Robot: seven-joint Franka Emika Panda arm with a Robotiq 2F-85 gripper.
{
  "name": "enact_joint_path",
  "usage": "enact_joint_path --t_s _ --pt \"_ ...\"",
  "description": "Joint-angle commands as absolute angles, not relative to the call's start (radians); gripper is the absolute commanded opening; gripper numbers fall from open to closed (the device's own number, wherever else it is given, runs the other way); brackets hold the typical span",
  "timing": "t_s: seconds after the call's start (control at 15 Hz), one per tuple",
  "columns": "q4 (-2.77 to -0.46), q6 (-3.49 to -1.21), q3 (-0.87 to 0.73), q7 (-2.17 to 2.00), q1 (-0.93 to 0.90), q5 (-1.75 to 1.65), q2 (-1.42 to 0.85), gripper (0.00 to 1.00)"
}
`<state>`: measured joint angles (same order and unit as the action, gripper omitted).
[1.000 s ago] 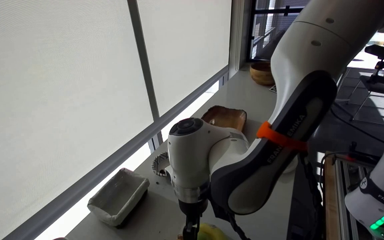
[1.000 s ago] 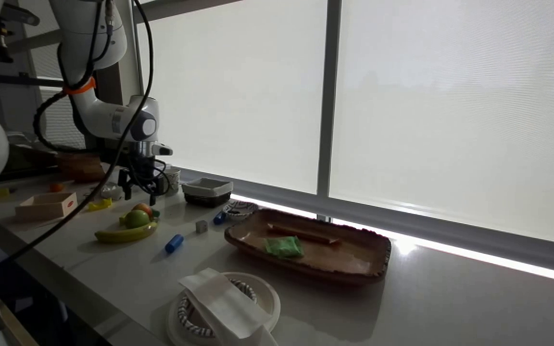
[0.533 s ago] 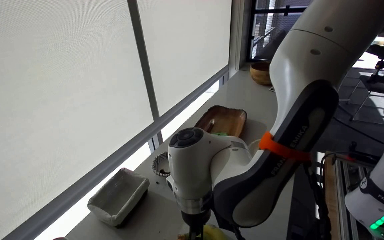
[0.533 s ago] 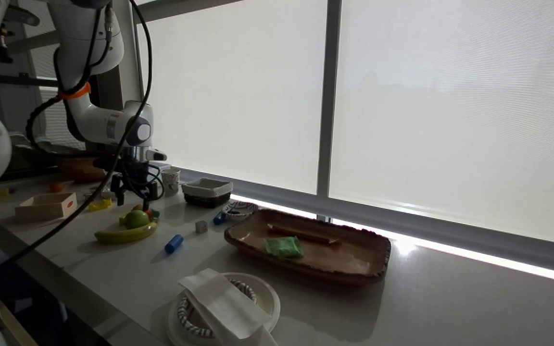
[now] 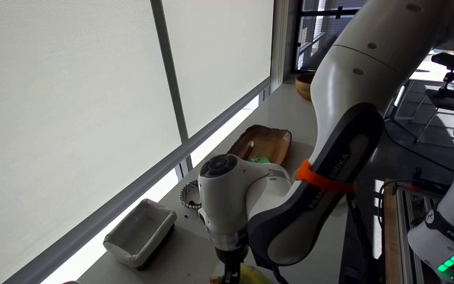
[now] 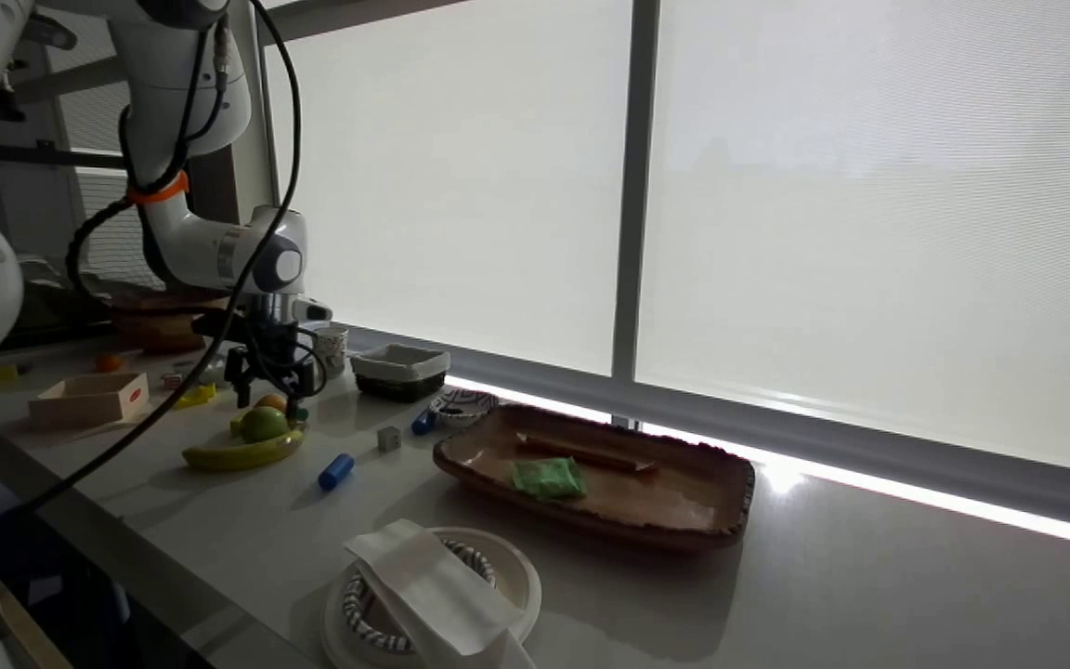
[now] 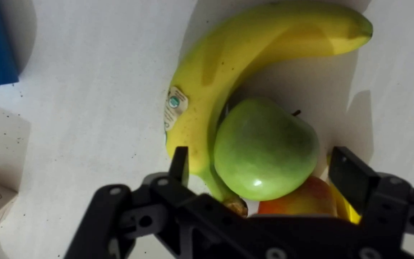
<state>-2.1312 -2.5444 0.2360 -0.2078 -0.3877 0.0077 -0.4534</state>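
The claw (image 7: 262, 162) is spread wide, and its grip is loose and free. In the wrist view, its two black jaws stand far apart, one on each side of a round green apple (image 7: 264, 147). The apple sits on the white table (image 7: 102, 108), tucked right up beside the inside curve of a yellow banana (image 7: 225, 61). The jaw nearer the banana covers a bit of its edge in that view, but it is hard to tell if they touch. The other jaw hides part of a small yellow thing (image 7: 343, 205). A red and yellow fruit (image 7: 300, 199) peeks out just beside the apple, partly hidden by the claw. In an exterior view, the claw points down over this little bunch, and a blue tube (image 6: 336, 471) lies near the banana. A small block (image 6: 389, 439) sits near the tube, and a big brown tray (image 6: 656, 502) with a green packet (image 6: 549, 477) in it is well apart from the fruit.
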Motion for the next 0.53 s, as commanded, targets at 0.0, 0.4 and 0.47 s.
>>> enact_joint_path --t_s 0.0,0.4,0.47 --pt "-2.097 -2.545 0.238 -0.174 -0.384 -0.001 -0.491 1.0" --pt "-2.077 -2.543 0.251 -0.112 -0.368 0.015 -0.515 0.81" --pt "-2.078 -2.541 0.253 -0.106 -0.366 0.017 -0.515 0.78"
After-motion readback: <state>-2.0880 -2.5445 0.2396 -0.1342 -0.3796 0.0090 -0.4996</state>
